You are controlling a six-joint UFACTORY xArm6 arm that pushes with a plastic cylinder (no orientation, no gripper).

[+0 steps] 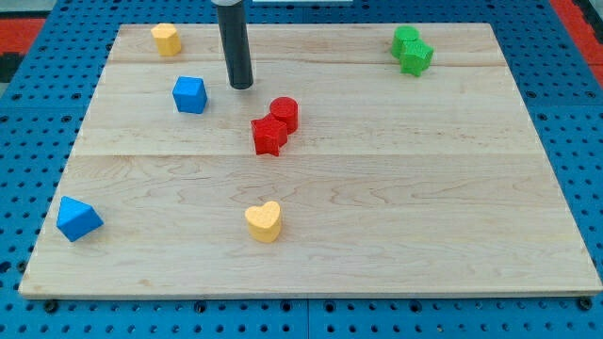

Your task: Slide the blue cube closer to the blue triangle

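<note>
The blue cube [189, 95] sits in the board's upper-left part, below and a little right of the top-left corner. It is a compact block with no long axis to speak of; one flat face looks toward the view's bottom, with its edges skewed slightly off the board's edges. The blue triangle [77, 218] lies near the bottom-left corner, well apart from the cube, down and to the left of it.

My tip [242, 86] rests on the board just right of the cube and slightly above it, apart from it, not touching. There is no gripper here, only the rod, so nothing spreads or pinches. The relation that matters: the cube lies left and a shade below my tip, while the triangle lies down-left of the cube. So my tip stands roughly on the far side of the cube from the triangle, though a bit too much to the right; I judge it should shift somewhat toward the top edge so the push runs along the cube-to-triangle line.

Further out: a red cylinder [285, 112] and red star [269, 136] touch near the centre, a yellow heart [265, 221] lies toward the bottom edge, a yellow block [167, 39] near the top-left corner, and two green blocks [412, 50] near the top-right.
</note>
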